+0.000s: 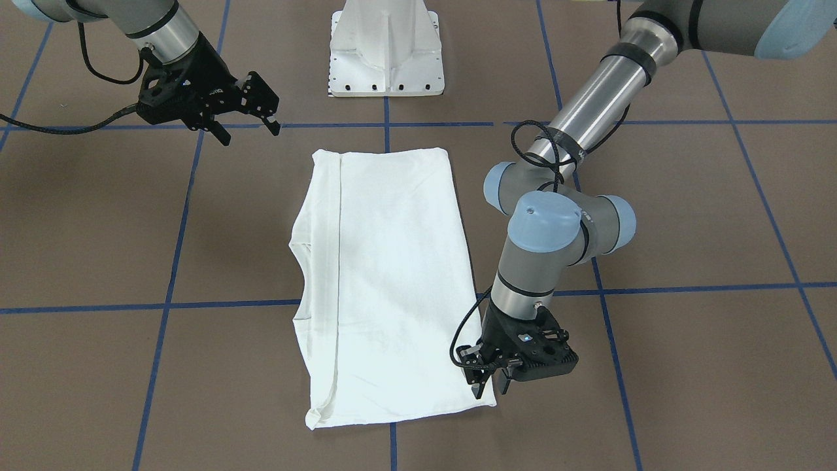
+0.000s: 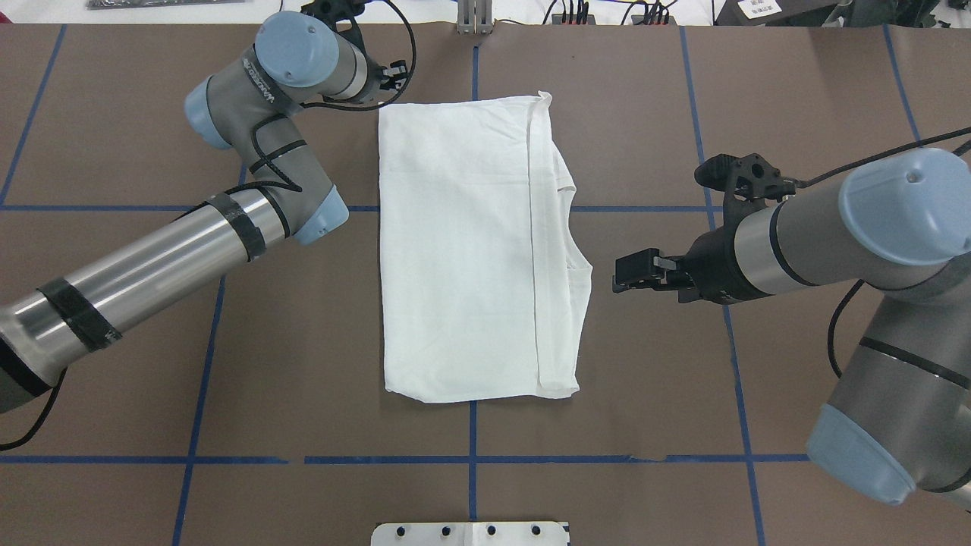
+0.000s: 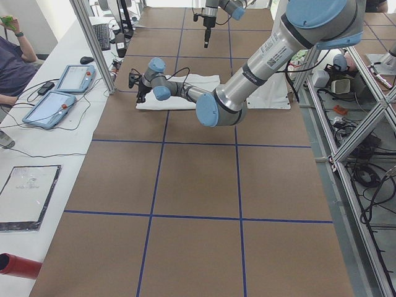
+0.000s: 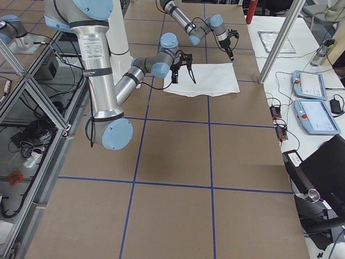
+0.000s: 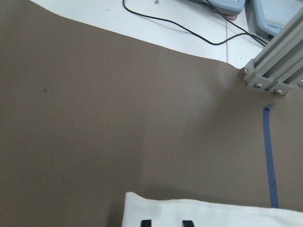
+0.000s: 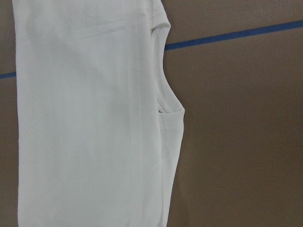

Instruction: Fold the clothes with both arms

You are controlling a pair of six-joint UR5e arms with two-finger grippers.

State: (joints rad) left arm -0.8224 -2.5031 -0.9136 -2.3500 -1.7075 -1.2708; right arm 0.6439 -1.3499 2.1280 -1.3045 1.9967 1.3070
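Note:
The white T-shirt (image 1: 392, 275) lies flat on the brown table, folded lengthwise into a long rectangle, with a folded strip along one side (image 2: 463, 250). No text shows. My left gripper (image 1: 487, 383) hovers low at the shirt's far corner, on the operators' side (image 2: 391, 72). Its fingertips (image 5: 146, 223) show apart over the shirt's edge (image 5: 213, 215), so it is open and empty. My right gripper (image 1: 252, 121) is wide open and empty, raised beside the shirt's folded side (image 2: 626, 277). The right wrist view shows the shirt (image 6: 85, 118), the brown table and a blue tape line.
The white metal pedestal base (image 1: 387, 52) stands at the robot's side of the table, near the shirt's end. Blue tape lines (image 1: 170, 304) cross the brown surface. An aluminium frame post (image 5: 272, 71) and teach pendants (image 3: 62, 93) lie beyond the far edge.

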